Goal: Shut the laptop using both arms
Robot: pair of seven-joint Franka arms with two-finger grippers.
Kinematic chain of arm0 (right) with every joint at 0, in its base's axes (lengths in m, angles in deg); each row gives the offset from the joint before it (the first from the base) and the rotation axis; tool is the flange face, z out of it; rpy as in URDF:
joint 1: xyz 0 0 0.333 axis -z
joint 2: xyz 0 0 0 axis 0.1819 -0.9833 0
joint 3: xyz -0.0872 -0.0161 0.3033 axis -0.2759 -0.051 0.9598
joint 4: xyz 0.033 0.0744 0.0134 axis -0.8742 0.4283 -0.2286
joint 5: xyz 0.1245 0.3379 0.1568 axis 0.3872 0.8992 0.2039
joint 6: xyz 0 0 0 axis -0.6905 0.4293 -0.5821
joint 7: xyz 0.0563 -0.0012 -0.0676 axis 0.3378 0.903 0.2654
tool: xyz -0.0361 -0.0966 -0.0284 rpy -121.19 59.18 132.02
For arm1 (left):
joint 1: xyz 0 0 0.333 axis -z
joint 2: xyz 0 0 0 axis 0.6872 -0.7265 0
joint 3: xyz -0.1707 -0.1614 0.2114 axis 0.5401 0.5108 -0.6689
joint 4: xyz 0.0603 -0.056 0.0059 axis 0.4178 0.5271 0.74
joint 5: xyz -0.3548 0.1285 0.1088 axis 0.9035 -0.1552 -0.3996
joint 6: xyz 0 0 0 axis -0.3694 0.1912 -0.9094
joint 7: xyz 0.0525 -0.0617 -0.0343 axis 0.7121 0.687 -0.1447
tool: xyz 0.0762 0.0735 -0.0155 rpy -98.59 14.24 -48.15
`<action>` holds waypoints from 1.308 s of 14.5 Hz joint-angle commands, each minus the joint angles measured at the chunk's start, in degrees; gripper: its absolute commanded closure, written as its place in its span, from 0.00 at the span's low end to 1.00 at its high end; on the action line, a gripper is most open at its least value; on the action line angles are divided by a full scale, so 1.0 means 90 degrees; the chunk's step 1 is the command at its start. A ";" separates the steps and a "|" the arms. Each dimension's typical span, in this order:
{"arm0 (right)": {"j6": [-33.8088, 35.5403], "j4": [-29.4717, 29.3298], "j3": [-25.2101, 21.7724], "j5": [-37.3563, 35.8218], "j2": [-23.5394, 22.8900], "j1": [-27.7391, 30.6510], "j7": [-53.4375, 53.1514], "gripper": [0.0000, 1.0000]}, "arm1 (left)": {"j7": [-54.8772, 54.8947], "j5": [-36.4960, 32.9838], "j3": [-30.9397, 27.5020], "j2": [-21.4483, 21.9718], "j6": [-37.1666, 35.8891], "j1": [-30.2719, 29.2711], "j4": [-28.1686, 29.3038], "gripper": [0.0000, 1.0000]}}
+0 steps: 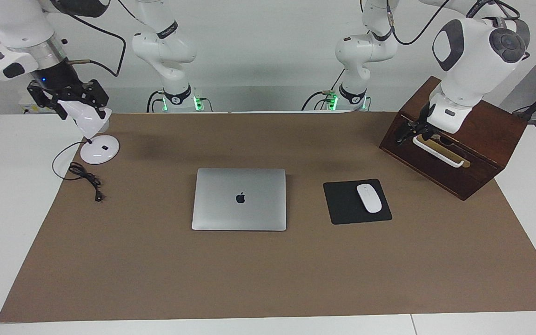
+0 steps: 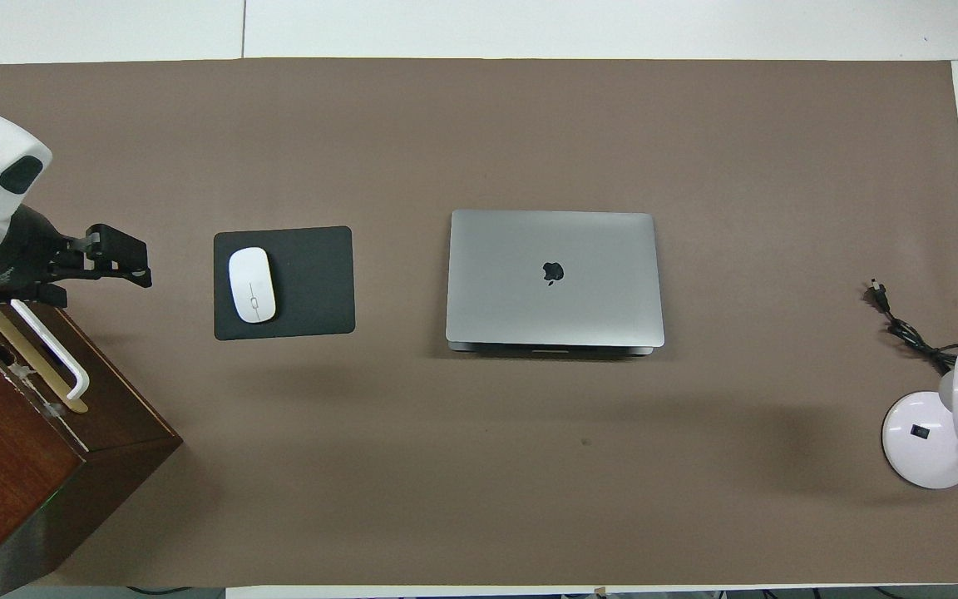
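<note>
lying flat with its lid down, the laptop (image 1: 239, 199) sits at the centre of both frames on the brown mat (image 1: 268, 279) that covers the surface, dark apple logo facing up. just beside it, at centre right of the facing view, a white mouse (image 1: 369, 198) rests on a black mouse pad (image 1: 342, 204).

the left gripper (image 1: 407, 132) hangs at the upper right of the facing view, over the front edge of a dark wooden box (image 1: 482, 153) with a white handle (image 1: 438, 154); its fingers stand released and hold nothing. the right gripper (image 1: 70, 100) hangs at the upper left of that frame, just above the head of a white desk lamp (image 1: 100, 150) (its black cord (image 1: 84, 176) trails loose on the mat), fingers likewise spread apart and empty. both grippers are well apart from the laptop. in the overhead view only a dark edge of the right gripper shows at the right border, while the left one is at the left edge.
</note>
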 commanded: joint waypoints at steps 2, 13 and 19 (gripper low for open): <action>0.0071 0.0013 0.0199 0.0113 0.0016 0.0193 -0.0122 0.00 | 0.0062 -0.0143 -0.0059 -0.0149 -0.0437 0.0103 -0.0383 0.00; 0.0062 0.0032 0.0218 0.0142 0.0016 0.0241 -0.0122 0.00 | 0.0061 -0.0143 0.0049 0.0027 -0.0631 0.0123 -0.0284 0.00; 0.0062 0.0022 0.0218 0.0103 0.0016 0.0261 -0.0131 0.00 | 0.0052 -0.0134 0.0029 0.0007 -0.0025 0.0123 -0.0069 0.00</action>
